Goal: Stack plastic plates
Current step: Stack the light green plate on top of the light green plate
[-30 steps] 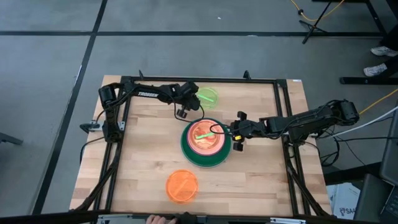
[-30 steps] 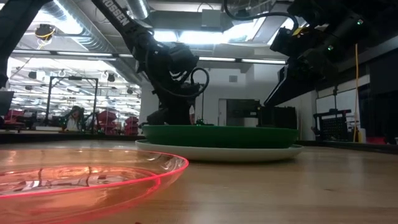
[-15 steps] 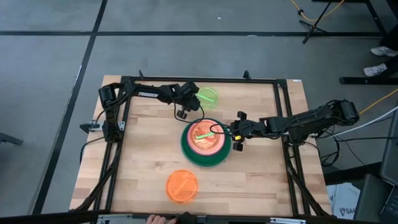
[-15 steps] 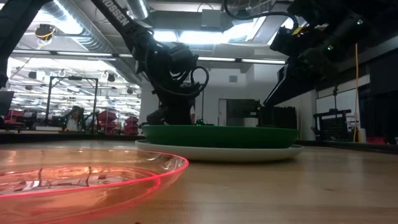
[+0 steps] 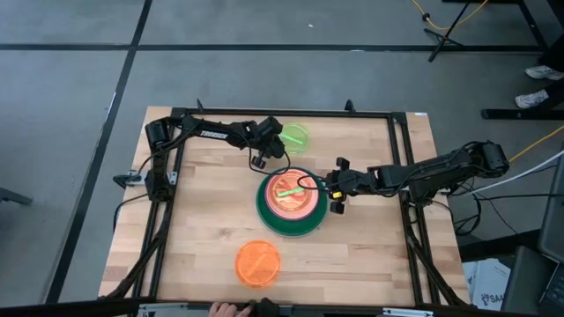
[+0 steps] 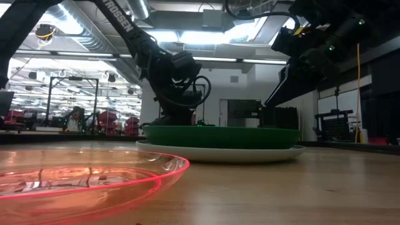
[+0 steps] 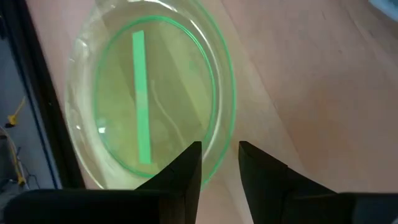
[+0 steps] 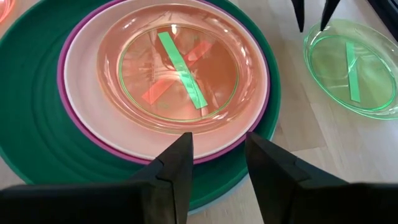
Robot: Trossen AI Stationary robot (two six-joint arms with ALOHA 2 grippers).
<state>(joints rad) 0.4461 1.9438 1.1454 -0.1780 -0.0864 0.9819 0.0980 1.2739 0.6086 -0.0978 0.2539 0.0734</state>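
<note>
The stack of plates (image 5: 288,202) sits in the middle of the table (image 5: 203,238), with bare wood all around it. At the bottom is a light blue plate (image 6: 219,154), then dark green, magenta, peach and small see-through ones on top. The right gripper (image 5: 324,187) hovers at the stack's right edge, fingers apart. The left gripper (image 5: 271,150) hangs over the near rim of a see-through green plate (image 5: 293,136) near the table's top edge, fingers apart. An orange plate (image 5: 258,262) lies alone at the lower middle.

table (image 5: 370,246): pale matt wood | small green plate (image 7: 149,93): glossy translucent plastic | fingers (image 7: 186,171): matt black
</note>
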